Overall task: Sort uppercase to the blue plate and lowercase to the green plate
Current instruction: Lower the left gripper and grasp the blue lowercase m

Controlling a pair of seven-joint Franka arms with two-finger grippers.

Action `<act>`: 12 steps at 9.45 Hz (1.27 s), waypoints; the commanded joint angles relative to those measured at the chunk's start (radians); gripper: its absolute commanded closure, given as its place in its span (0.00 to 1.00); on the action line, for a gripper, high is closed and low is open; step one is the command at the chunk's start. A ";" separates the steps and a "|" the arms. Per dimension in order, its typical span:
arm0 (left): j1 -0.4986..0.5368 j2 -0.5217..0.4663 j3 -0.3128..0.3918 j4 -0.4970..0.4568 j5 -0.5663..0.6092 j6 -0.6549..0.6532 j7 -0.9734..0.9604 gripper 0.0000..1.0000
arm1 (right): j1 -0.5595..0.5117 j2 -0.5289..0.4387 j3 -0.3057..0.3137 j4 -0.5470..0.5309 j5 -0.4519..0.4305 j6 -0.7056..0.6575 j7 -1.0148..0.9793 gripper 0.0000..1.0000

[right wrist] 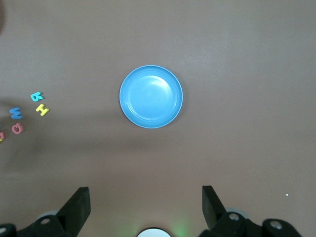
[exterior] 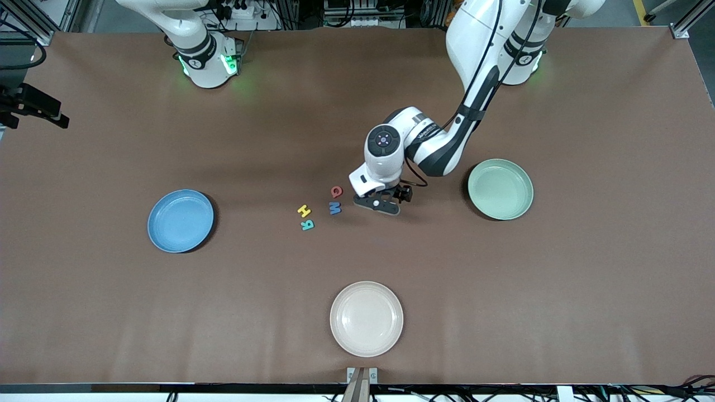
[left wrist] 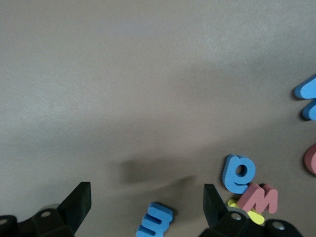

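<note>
Lowercase (left wrist: pixel 239 173): lying mid-table beside uppercase (exterior: pixel 334 208), between blue plate (exterior: pixel 180 220) and green plate (exterior: pixel 500 188), both empty. Hanging low over them, left gripper (left wrist: pixel 145 195), spread wide, probably lining up on the blue m. Waiting wide-open above blue plate, right gripper (right wrist: pixel 143 197).

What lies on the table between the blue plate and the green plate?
In the front view, between the blue plate and green plate lie four capital letters, with the left gripper low beside them.
</note>
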 commanded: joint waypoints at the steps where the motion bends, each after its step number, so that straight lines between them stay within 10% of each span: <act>1: 0.000 -0.070 -0.004 -0.098 -0.020 0.013 -0.018 0.00 | 0.003 0.003 0.000 0.003 -0.009 0.003 -0.002 0.00; 12: 0.012 -0.094 -0.033 -0.210 -0.054 0.112 -0.022 0.00 | 0.003 0.005 0.000 0.001 -0.009 0.013 -0.002 0.00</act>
